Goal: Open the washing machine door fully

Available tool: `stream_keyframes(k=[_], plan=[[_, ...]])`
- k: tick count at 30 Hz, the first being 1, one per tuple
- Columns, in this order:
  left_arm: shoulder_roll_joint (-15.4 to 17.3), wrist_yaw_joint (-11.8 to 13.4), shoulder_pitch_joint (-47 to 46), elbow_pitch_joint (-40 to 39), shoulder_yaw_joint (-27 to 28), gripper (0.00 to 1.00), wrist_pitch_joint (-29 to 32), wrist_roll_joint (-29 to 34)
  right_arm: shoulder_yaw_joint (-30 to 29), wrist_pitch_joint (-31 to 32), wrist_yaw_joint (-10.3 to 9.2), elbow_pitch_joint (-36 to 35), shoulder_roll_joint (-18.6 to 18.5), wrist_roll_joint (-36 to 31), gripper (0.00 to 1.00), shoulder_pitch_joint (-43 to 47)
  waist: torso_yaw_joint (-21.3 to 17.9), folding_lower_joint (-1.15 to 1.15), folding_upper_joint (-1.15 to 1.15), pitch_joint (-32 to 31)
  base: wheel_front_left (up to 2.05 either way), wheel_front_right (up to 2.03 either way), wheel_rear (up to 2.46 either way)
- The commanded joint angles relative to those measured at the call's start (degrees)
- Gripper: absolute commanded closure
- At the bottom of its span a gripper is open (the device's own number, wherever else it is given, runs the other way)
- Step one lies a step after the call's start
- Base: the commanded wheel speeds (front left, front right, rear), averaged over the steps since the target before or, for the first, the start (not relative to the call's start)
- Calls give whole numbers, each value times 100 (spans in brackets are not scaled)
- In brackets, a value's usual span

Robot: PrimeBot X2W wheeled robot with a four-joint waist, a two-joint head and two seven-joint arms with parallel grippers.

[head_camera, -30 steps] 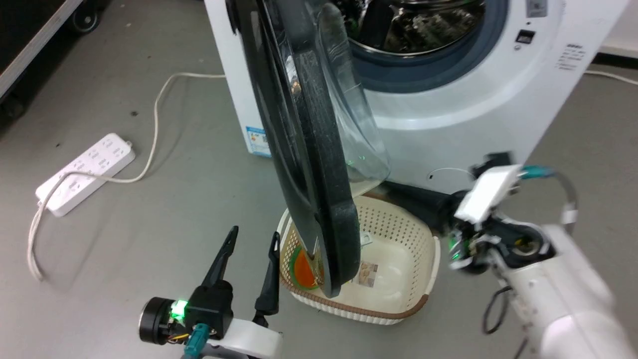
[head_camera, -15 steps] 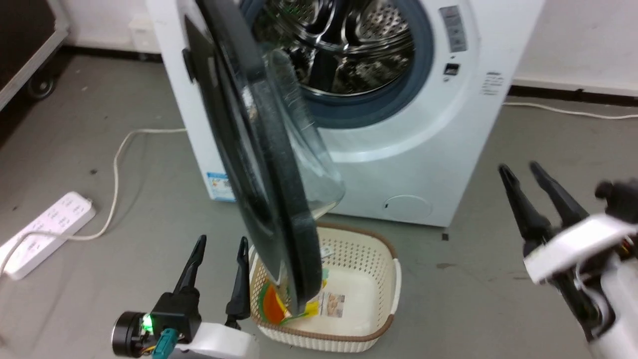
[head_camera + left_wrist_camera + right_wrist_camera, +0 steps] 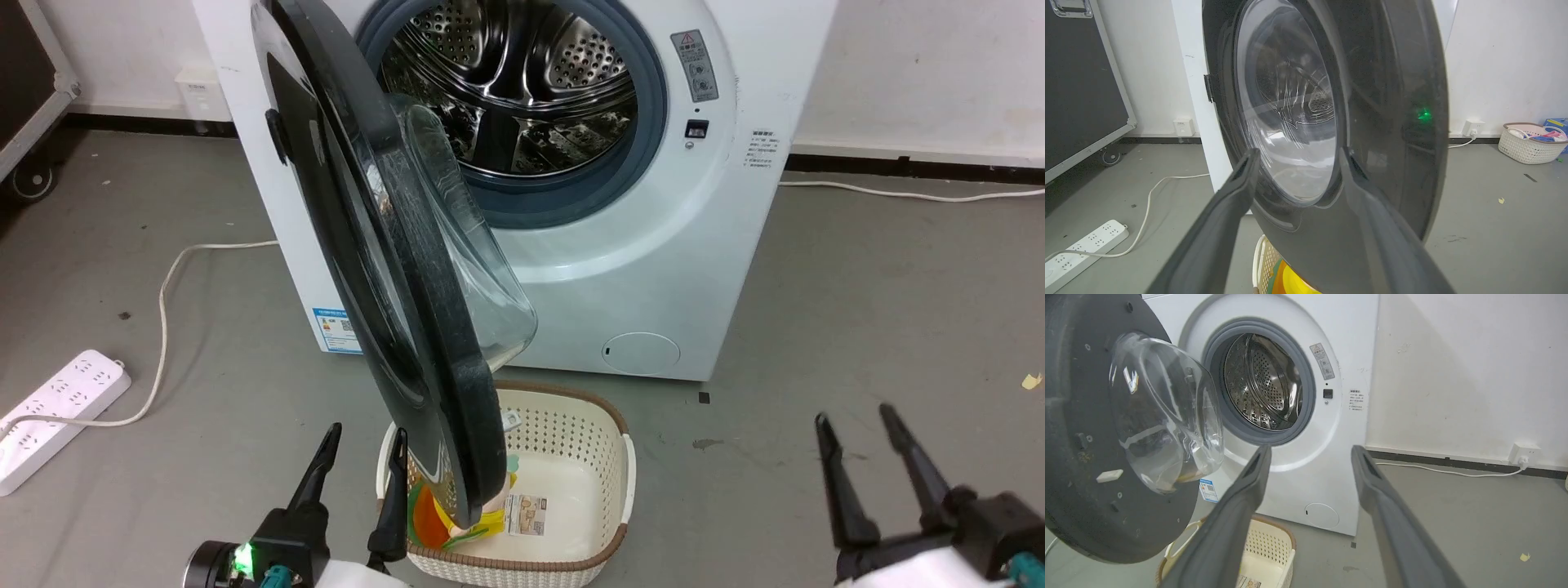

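Note:
The washing machine (image 3: 653, 269) is a white front-loader with a grey rubber ring around its bare steel drum (image 3: 522, 90). The washing machine door (image 3: 392, 269) stands swung out on its left hinge, nearly edge-on to my head, with its glass bowl (image 3: 465, 245) facing the drum. My left gripper (image 3: 366, 430) is open, low, just left of the door's bottom edge and apart from it. In the left wrist view it (image 3: 1299, 153) faces the glossy outer face (image 3: 1384, 102). My right gripper (image 3: 853, 415) is open at the lower right, well clear of the door. The right wrist view looks past that gripper (image 3: 1310, 449) to the matt inner face (image 3: 1077, 457).
A cream perforated basket (image 3: 608, 457) with colourful items sits on the floor under the door's lower edge. A white power strip (image 3: 57, 416) and its cable lie at the left. A wheeled black case (image 3: 24, 82) stands far left. The round white cap (image 3: 641, 354) sits low on the machine.
The head camera has lifted, so the whole scene sits lower. My right gripper has drawn back from beneath the door to the lower right. The door's angle looks much the same.

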Motion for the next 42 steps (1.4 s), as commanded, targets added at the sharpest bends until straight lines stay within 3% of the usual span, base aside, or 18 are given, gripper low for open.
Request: stream_keyframes(k=[1,13,15,22,33,37,42], plan=[[23,-31,80,-25,7,0,-30,67,-65,-24,-3,-98,98,-142,0,196,2,0,0,1,0,0,0],[13,-11,101,-47,17,0,-30,161,-71,-25,-3,-65,298,-224,0,408,42,0,0,21,0,0,0],[11,-23,72,-73,24,100,-30,132,-66,-25,-3,-56,302,-217,0,393,46,0,0,28,0,0,0],[3,-23,-47,-446,94,100,-30,63,-58,-26,-3,-37,305,-151,0,353,62,0,0,44,0,0,0],[-8,137,-587,-2192,471,100,-30,-113,-83,-26,-3,-17,306,-134,0,340,12,0,0,-11,0,0,0],[-10,124,-816,-2534,151,100,-30,-268,-25,-26,-3,21,307,-119,0,350,-32,0,0,-10,0,0,0],[-11,-10,-847,-2239,-544,100,19,-260,4,-26,-3,68,307,-63,0,347,-81,0,0,39,0,0,0]])
